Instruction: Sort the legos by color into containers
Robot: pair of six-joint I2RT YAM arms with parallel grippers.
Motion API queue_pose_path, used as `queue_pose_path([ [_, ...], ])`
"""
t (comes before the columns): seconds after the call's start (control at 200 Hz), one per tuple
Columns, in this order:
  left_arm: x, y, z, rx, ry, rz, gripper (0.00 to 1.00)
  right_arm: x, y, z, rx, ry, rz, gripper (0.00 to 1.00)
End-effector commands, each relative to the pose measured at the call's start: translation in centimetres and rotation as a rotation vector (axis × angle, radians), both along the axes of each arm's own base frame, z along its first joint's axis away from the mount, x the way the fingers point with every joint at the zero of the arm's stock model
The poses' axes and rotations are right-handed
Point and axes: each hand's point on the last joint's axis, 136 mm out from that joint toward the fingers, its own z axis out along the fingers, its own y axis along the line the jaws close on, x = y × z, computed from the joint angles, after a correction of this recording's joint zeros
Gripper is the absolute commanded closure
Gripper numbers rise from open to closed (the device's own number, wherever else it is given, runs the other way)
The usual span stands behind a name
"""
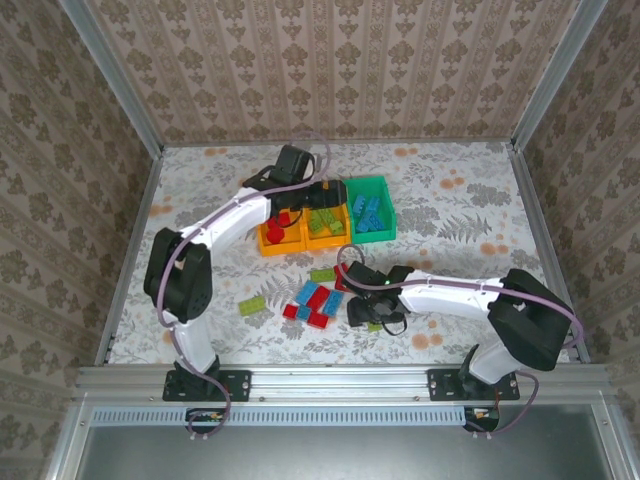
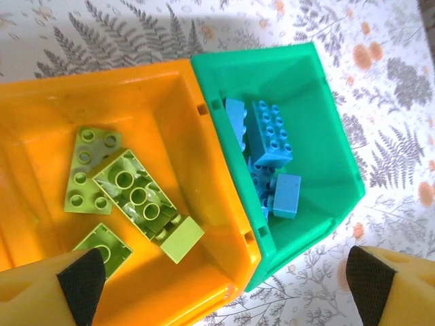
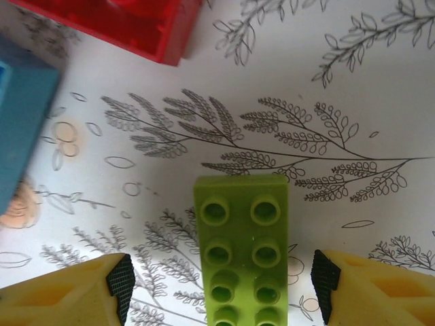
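Three joined containers stand mid-table: an orange bin with red legos, an orange bin with several lime green legos, and a green bin with light blue legos. My left gripper hovers open over the seam between the middle orange bin and the green bin, with nothing between its fingers. My right gripper is low over the table and open. Its fingertips flank a lime green brick lying studs up, with a gap on each side.
Loose legos lie in front of the bins: a red and blue cluster, a green brick to the left and another green brick. Close to my right gripper are a red brick and a blue brick.
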Motion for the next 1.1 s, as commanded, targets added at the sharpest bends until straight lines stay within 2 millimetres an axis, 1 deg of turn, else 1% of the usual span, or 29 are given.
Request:
queue_pose_path([
  [0.0, 0.2, 1.7, 1.3, -0.014, -0.042, 0.035, 0.03, -0.8, -1.7, -1.3, -0.08, 0.022, -0.028, 0.29],
  [0.075, -0.1, 2.5, 1.5, -0.021, -0.052, 0.046, 0.0, -1.1, -2.3, -2.0, -0.109, 0.038, -0.033, 0.33],
  [0.175, -0.5, 3.7, 1.6, -0.017, -0.057, 0.058, 0.0, -1.4, -2.9, -2.7, -0.127, 0.046, -0.046, 0.38],
  [0.235, -0.7, 4.4, 1.3, -0.005, -0.052, 0.067, 0.0, -1.4, -2.8, -2.9, -0.114, 0.042, -0.048, 0.42],
  [0.325, -1.1, 5.4, 0.8, 0.006, -0.042, 0.081, 0.0, -1.2, -2.1, -3.0, -0.084, 0.038, -0.041, 0.53],
  [0.39, -1.3, 6.0, 0.4, 0.008, -0.031, 0.096, 0.0, -0.9, -1.5, -2.8, -0.072, 0.034, -0.028, 0.61],
  [0.45, -1.4, 6.8, 0.2, 0.006, -0.025, 0.116, 0.0, -0.4, -0.9, -2.4, -0.064, 0.023, -0.016, 0.67],
  [0.48, -1.5, 7.1, 0.2, 0.004, -0.022, 0.126, 0.0, -0.1, -0.7, -2.1, -0.062, 0.012, -0.009, 0.68],
  [0.54, -1.9, 7.7, -0.1, 0.008, -0.01, 0.137, 0.0, 0.8, 0.0, -0.9, -0.04, -0.024, 0.002, 0.68],
  [0.57, -2.1, 7.9, -0.2, 0.012, -0.008, 0.14, 0.0, 1.5, 0.5, -0.1, -0.019, -0.045, 0.005, 0.68],
  [0.575, -1.8, 8.5, -0.2, 0.014, -0.008, 0.155, 0.0, 1.6, 0.5, 0.0, -0.014, -0.049, 0.006, 0.68],
  [0.585, -1.7, 9.0, -0.3, 0.017, -0.007, 0.166, 0.0, 1.8, 0.7, 0.3, -0.004, -0.057, 0.006, 0.68],
  [0.635, -1.9, 10.1, -0.6, 0.036, -0.001, 0.186, 0.0, 3.1, 1.5, 2.1, 0.043, -0.1, 0.007, 0.68],
  [0.655, -2.1, 10.4, -0.7, 0.046, 0.001, 0.192, 0.0, 4.1, 2.3, 3.0, 0.087, -0.133, 0.004, 0.68],
  [0.745, -3.2, 12.4, -1.4, 0.107, 0.024, 0.233, 0.0, 7.5, 4.1, 6.4, 0.218, -0.222, -0.009, 0.68],
  [0.84, -4.8, 13.8, -2.1, 0.148, 0.04, 0.251, 0.0, 11.3, 5.8, 9.4, 0.342, -0.284, -0.02, 0.69],
  [0.965, -7.4, 15.8, -3.4, 0.207, 0.085, 0.289, 0.0, 15.9, 8.0, 11.8, 0.447, -0.317, -0.024, 0.7],
  [1.045, -9.5, 17.4, -4.8, 0.262, 0.133, 0.311, 0.0, 18.6, 9.2, 12.3, 0.452, -0.334, -0.009, 0.7],
  [1.095, -10.9, 18.3, -5.6, 0.293, 0.163, 0.325, 0.0, 20.2, 9.5, 12.0, 0.439, -0.331, -0.009, 0.7],
])
